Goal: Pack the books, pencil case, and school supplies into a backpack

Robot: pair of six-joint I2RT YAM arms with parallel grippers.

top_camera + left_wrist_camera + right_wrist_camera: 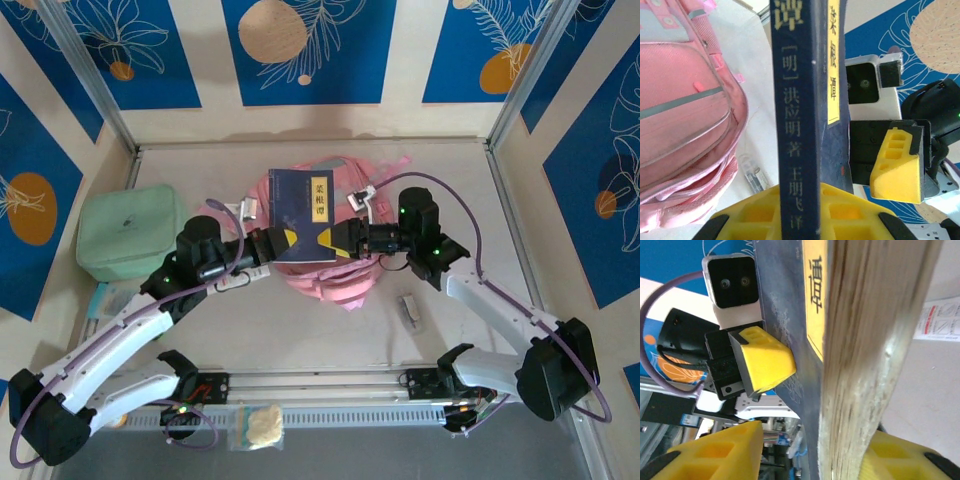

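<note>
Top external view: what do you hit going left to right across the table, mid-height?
Padded mint-green zip case → left gripper → dark navy paperback book with pale title label → right gripper → small pale grey-white oblong item.

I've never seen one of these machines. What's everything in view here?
backpack: 1, pink, centre
book: 1, dark navy with a pale yellow label, held above the backpack
zip case: 1, mint green, far left
pouch: 1, pale teal, in front of the zip case, partly under the left arm
small oblong item: 1, grey-white, right of the backpack
packet: 1, clear with beige contents, near edge
table: 1, pale grey, under everything
left gripper: 1, yellow fingers, shut on the book's spine
right gripper: 1, yellow fingers, open around the book's page edge
</note>
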